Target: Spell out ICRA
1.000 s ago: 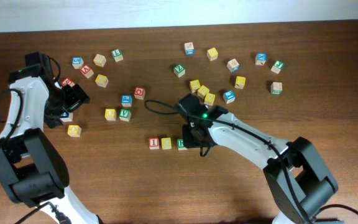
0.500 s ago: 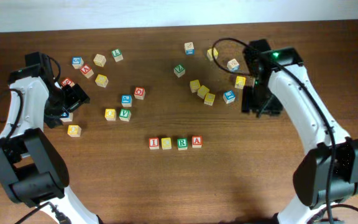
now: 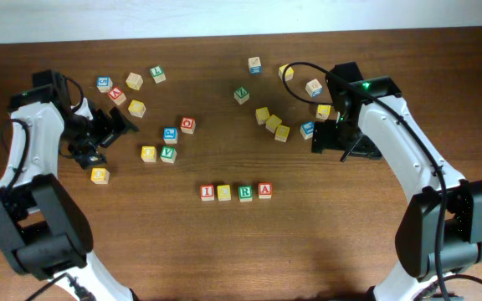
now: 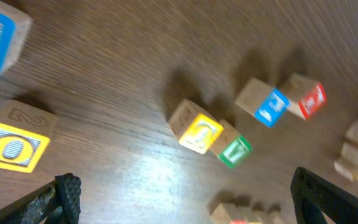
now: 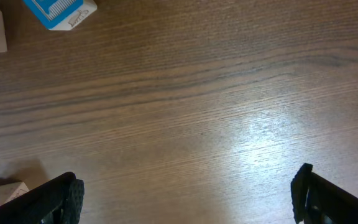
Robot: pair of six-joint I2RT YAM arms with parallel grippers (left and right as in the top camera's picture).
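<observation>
Right claw (image 3: 320,138) now farther right, released and empty; left claw (image 3: 107,138) likewise released; ICRA row (image 3: 236,191) complete.

Body: left arm (image 3: 25,125) and right arm (image 3: 404,142) have white shell links, black joint housings, bulky black bases. Green LED (image 3: 365,84) lit on right arm near wrist. Thin black cables (image 3: 308,65) loop off both wrists. Wrist views: fingertips (image 4: 64,196) black, finely ribbed texture, rounded edges.

Overhead looks straight down on the whole table (image 3: 333,242); both wrist cameras sit close above it; left shares the nine-o'clock yellow cube (image 3: 148,154).
</observation>
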